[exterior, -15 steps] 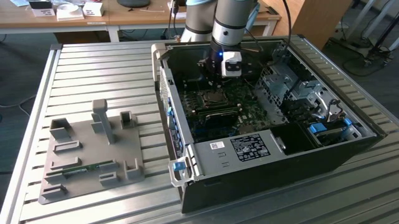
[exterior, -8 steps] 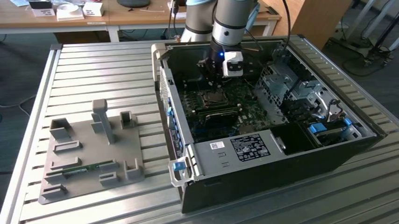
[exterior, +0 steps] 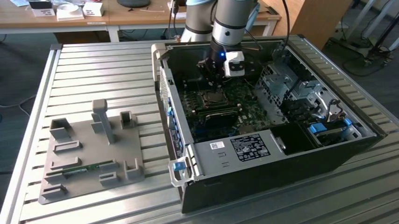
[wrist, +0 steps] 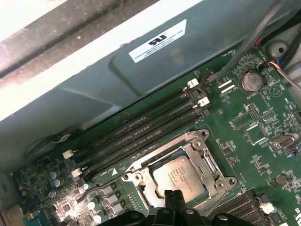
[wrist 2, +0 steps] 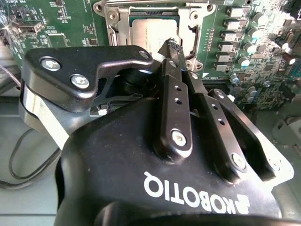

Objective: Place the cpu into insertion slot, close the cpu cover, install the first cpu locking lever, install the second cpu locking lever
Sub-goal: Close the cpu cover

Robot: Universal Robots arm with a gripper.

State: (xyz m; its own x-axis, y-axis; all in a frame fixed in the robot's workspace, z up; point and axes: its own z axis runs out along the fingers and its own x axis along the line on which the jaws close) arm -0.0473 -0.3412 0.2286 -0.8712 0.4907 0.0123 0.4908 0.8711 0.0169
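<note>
Exterior view shows an open computer case (exterior: 249,186) lying on a slatted metal bench (exterior: 93,70), with the Universal Robots arm (exterior: 232,21) reaching down into it from the far side. The gripper (exterior: 219,74) hangs just above the green motherboard (exterior: 249,109), a little beyond the socket where the cpu (exterior: 216,97) sits. On the bench towards the exterior view's left, well apart from the case, lies a grey fixture tray (exterior: 87,154) with a memory stick (exterior: 81,170) resting along its near part. In both wrist views the gripper (wrist 2: 171,44) (wrist: 171,195) is narrow, its black fingertips drawn together with nothing visible between them, poised over the edge of the socket. The cpu (wrist: 178,176) (wrist 2: 150,26) lies flat in the insertion slot, its dull grey top facing up. The cpu cover (wrist: 214,160) (wrist 2: 111,35) lies down flat around it as a silvery frame. Beside the socket run the dark memory slots (wrist: 141,132), and a round coin battery (wrist: 250,81) sits further off on the board.
</note>
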